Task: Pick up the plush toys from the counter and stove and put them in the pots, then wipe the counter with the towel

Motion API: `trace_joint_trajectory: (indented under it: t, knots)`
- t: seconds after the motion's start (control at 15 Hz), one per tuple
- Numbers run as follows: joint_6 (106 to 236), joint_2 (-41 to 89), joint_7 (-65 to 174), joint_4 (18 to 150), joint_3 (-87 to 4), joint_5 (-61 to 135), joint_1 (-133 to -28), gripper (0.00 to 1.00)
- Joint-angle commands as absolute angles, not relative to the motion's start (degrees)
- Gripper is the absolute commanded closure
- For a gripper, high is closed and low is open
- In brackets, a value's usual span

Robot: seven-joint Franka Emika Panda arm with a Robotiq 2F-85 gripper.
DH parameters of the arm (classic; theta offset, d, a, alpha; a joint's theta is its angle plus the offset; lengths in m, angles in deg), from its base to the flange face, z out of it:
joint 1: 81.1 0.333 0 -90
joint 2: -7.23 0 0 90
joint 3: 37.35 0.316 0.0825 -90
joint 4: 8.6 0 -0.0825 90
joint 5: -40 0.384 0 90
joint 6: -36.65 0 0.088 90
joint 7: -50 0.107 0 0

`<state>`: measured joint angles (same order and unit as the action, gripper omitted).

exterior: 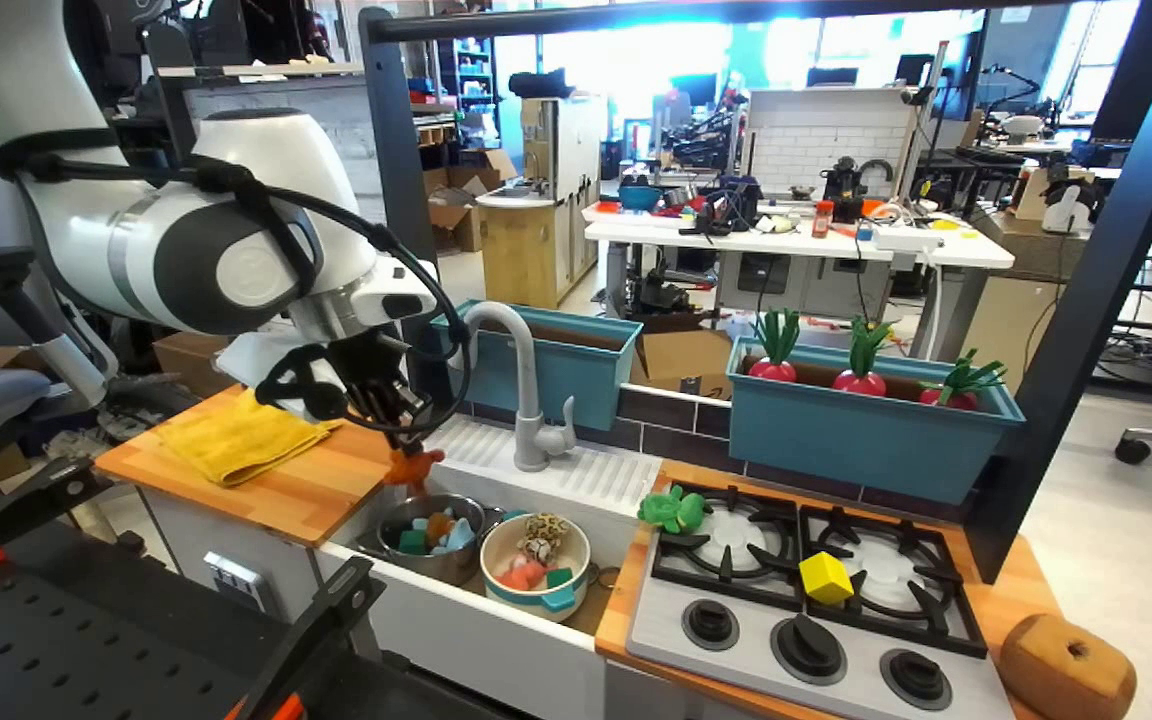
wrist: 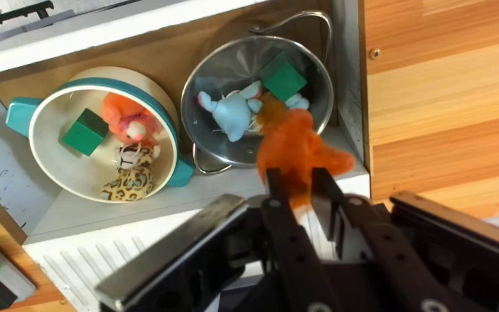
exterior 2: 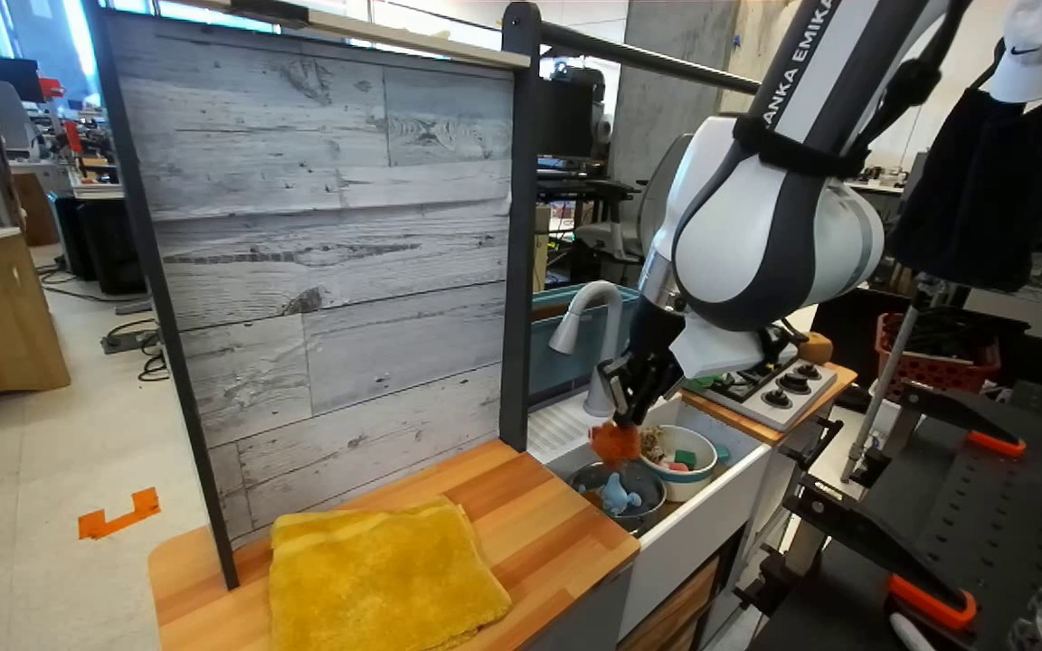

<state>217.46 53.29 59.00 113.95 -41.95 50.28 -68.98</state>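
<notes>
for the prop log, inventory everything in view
counter: 1, tan, beside sink
towel: 1, yellow, on counter
sink: 1, white, beside stove
faucet: 1, grey, behind sink
stove: 1, black-grey, beside sink
steel pot: 1, silver, in sink
cream pot: 1, cream-teal, in sink
cubes: 2, green, one per pot
steel-pot toys: 2+, blue and brownish, inside
cream-pot toys: 2, coral and spotted, inside
orange toy: 1, orange, above sink
green toy: 1, green, on stove
block: 1, yellow, on stove
brown prop: 1, brown, beside stove
planters: 2, teal, at back
fake plants: 3, red-green, one planter
clamps: 2+, black-orange, foreground
furniture: several, mixed, background
gripper: 1, black, straddling orange toy
arm: 1, white-black, above sink
</notes>
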Motion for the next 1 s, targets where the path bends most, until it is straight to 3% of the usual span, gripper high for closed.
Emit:
trace_joint_trajectory:
  t: [0.0,0.33,0.47,0.53,0.6,0.73,0.93]
  knots:
    - [215.94,50.46,58.91,115.63,-42.16,48.87,-69.40,0.37]
    - [218.25,49.52,59.90,115.34,-48.12,49.55,-70.39,0.05]
    - [218.67,51.00,61.10,112.66,-50.43,50.58,-72.58,0.00]
    - [217.88,51.84,61.66,110.98,-51.62,50.79,-73.30,0.06]
    - [217.94,53.38,62.42,109.26,-53.57,50.95,-73.49,0.26]
    - [218.17,56.07,63.86,105.82,-55.60,51.46,-74.88,0.33]
    - [217.55,60.00,66.65,100.60,-56.64,52.53,-76.61,0.55]
